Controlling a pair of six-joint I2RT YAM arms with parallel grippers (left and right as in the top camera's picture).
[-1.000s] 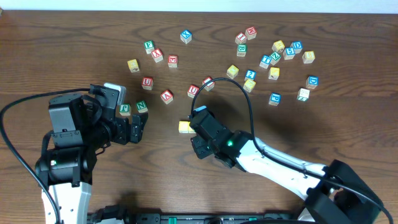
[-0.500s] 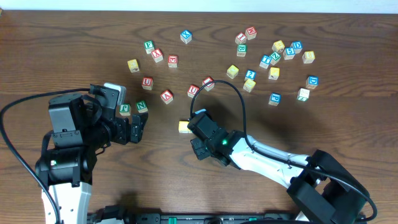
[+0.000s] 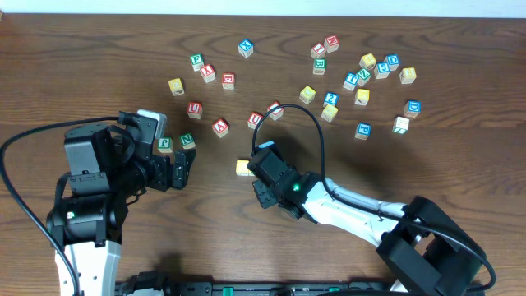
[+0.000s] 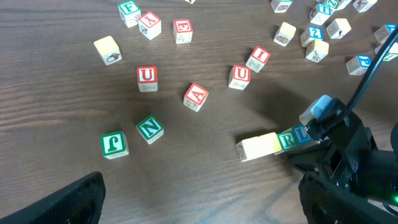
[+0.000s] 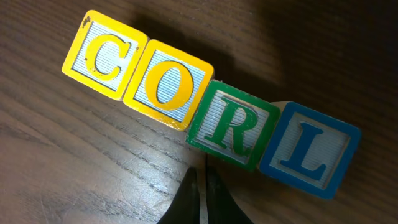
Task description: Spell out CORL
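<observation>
C block [image 5: 106, 55], O block [image 5: 168, 81], R block [image 5: 231, 127] and L block [image 5: 309, 149] lie touching in a row on the surface [image 5: 74, 155]; right fingers [image 5: 191, 196], pressed together and empty beside the R block, should retreat straight back; left fingers [image 4: 74, 199] spread, idle.

Touching block row [image 5: 214, 124] on table [image 5: 62, 177]

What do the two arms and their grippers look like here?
Both are built alike: black boxy joints and white lower links. The left arm carries a grey camera block and a looping black cable. The right arm has an arching black cable and a green light near its wrist.
</observation>
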